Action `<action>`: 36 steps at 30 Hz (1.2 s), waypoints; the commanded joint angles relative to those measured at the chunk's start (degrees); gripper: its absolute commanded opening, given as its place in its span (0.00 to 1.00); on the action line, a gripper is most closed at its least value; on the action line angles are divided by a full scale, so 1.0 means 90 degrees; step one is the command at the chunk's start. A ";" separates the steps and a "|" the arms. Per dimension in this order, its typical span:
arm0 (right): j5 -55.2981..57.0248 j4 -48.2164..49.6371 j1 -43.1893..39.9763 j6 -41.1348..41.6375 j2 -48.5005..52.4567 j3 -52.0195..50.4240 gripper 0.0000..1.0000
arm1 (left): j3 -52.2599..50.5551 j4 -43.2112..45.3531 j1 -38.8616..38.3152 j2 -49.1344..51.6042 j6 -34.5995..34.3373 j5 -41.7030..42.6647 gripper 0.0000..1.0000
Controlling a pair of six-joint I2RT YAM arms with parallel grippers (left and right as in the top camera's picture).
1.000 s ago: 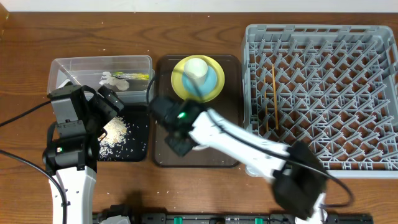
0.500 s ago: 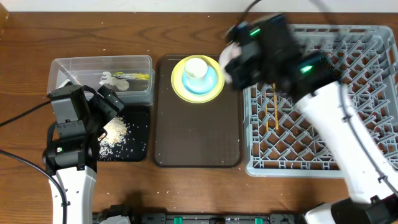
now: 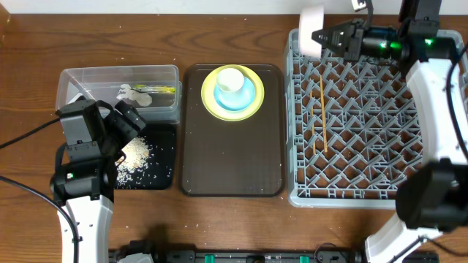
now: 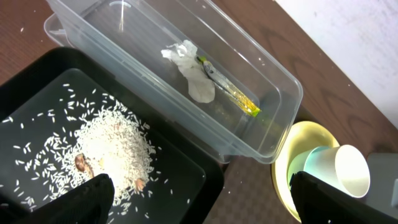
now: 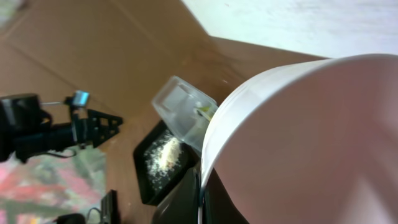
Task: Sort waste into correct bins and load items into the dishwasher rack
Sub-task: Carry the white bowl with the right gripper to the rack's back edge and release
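Overhead, the white bowl (image 3: 312,22) hangs tipped on its side above the far left corner of the dishwasher rack (image 3: 294,109), the right gripper (image 3: 322,35) clamped on its rim; it looks rigid, light, slick and probably chippable, so the rim seems the best hold; chopsticks (image 3: 319,117) lie in the rack nearby; the left gripper (image 3: 129,121) hovers, fingers spread, over the black tray (image 3: 165,162).
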 commanded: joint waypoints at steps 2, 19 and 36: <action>-0.1834 0.0702 -0.0148 -0.0177 0.0658 0.0046 0.01 | 0.0136 -0.0015 0.0032 0.0007 0.0015 -0.0034 0.93; -0.1855 0.1620 -0.0289 -0.0204 0.2601 0.0046 0.01 | 0.0136 -0.0015 0.0032 0.0007 0.0015 -0.0034 0.93; -0.1807 0.1090 -0.0879 0.0117 0.3014 0.0046 0.16 | 0.0136 -0.0015 0.0034 0.0007 0.0015 -0.0034 0.94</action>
